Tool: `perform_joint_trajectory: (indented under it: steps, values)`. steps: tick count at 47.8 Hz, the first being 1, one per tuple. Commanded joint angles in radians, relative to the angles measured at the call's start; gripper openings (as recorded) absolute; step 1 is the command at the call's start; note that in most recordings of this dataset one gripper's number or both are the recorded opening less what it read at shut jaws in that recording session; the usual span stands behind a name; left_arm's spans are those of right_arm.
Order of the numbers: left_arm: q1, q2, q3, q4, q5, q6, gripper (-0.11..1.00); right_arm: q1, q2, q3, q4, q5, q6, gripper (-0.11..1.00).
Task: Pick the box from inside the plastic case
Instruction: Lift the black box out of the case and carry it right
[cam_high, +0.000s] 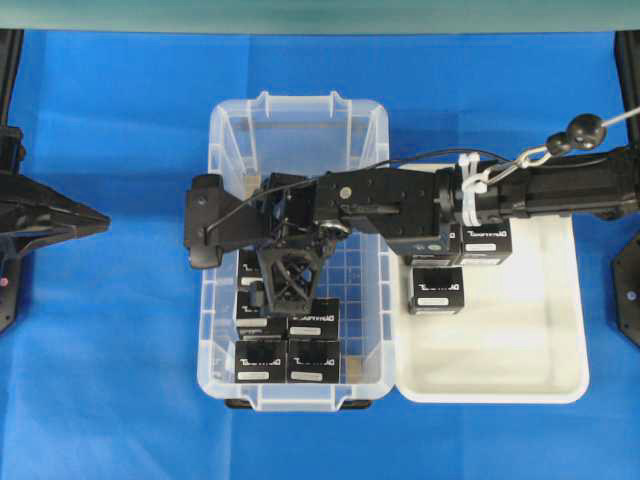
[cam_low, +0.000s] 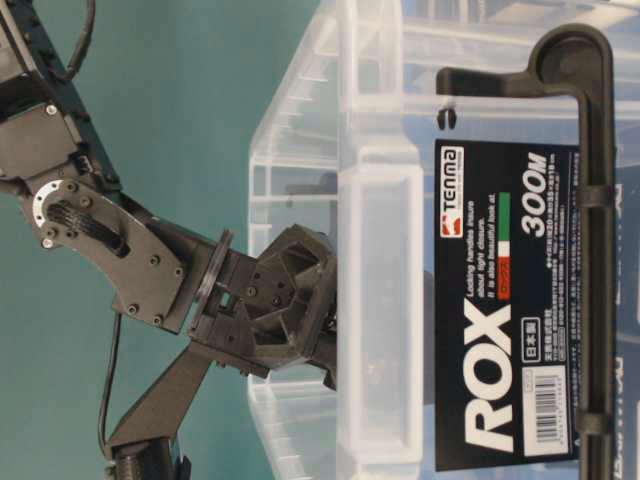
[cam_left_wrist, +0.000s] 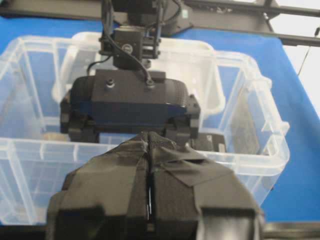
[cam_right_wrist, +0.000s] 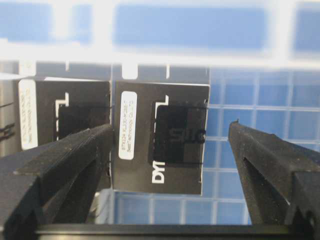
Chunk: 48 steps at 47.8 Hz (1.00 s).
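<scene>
Blue cloth (cam_high: 120, 350) under plastic case (cam_high: 225, 130).

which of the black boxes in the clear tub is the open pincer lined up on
The small black carton framed between the right pincer's open fingers, white label strip along its left edge; its neighbour sits left, partly behind one finger.

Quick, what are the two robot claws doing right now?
Left gripper: jaws shut, holding nothing.
Right gripper: jaws open around a box, not gripping yet.

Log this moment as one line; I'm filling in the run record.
phase: reach | right gripper: jaws open, astride box, no grip | plastic case: boxes inside | left gripper: shut, idle | white tray: boxes
</scene>
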Motion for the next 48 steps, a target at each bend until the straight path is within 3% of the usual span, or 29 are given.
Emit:
perform_joint_trajectory:
  steps: [1,24,28,34,48]
  values:
    - [0.005,0.009,-0.023,0.003,-0.006,0.002,-0.06,0.000,0.023,0.006,-0.008,-0.012,-0.002,0.99]
    - [0.005,0.011,-0.021,0.003,-0.006,0.002,-0.06,0.005,0.028,0.034,-0.008,-0.074,-0.002,0.97]
    - [0.005,0.009,-0.021,0.003,-0.006,0.000,-0.06,0.005,0.025,0.029,-0.008,-0.074,-0.002,0.89]
    - [0.005,0.008,-0.023,0.003,-0.006,0.000,-0.06,0.003,0.006,0.028,-0.008,-0.037,0.000,0.60]
    - [0.017,0.008,-0.023,0.003,-0.006,0.003,-0.06,-0.034,-0.095,0.026,-0.008,-0.009,0.025,0.59]
